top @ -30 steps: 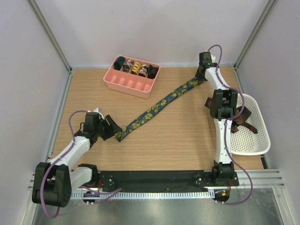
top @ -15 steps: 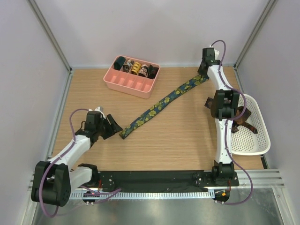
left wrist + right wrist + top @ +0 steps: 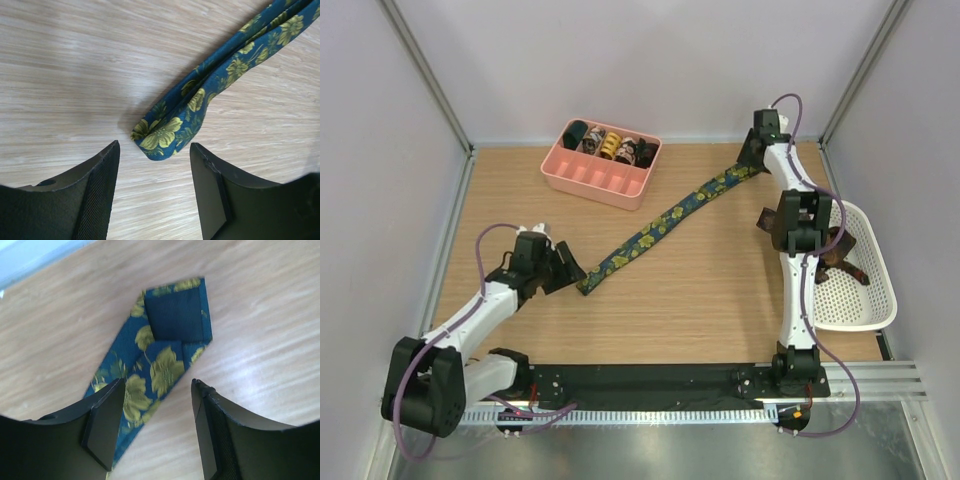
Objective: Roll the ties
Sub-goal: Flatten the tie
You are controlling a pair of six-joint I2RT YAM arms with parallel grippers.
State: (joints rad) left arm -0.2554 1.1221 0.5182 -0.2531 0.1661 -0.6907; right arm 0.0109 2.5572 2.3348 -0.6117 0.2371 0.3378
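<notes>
A navy tie with yellow-green flowers [image 3: 665, 222] lies stretched diagonally across the wooden table. Its narrow end [image 3: 165, 134] sits just ahead of my open left gripper [image 3: 154, 165], not touching the fingers. Its wide pointed end [image 3: 172, 327] lies flat at the back right, under my open right gripper [image 3: 156, 412], which hovers over it with nothing held. In the top view the left gripper [image 3: 566, 270] is at the tie's near end and the right gripper [image 3: 752, 155] at the far end. Several rolled ties [image 3: 610, 146] sit in a pink tray.
The pink tray [image 3: 600, 178] stands at the back centre-left. A white basket [image 3: 865, 290] at the right edge holds a brown tie [image 3: 840, 252]. Grey walls close the table on three sides.
The right gripper opened and released the tie's wide end onto the table. The tie shifted slightly up and right beforehand. The left arm moved a little right toward the narrow end.
</notes>
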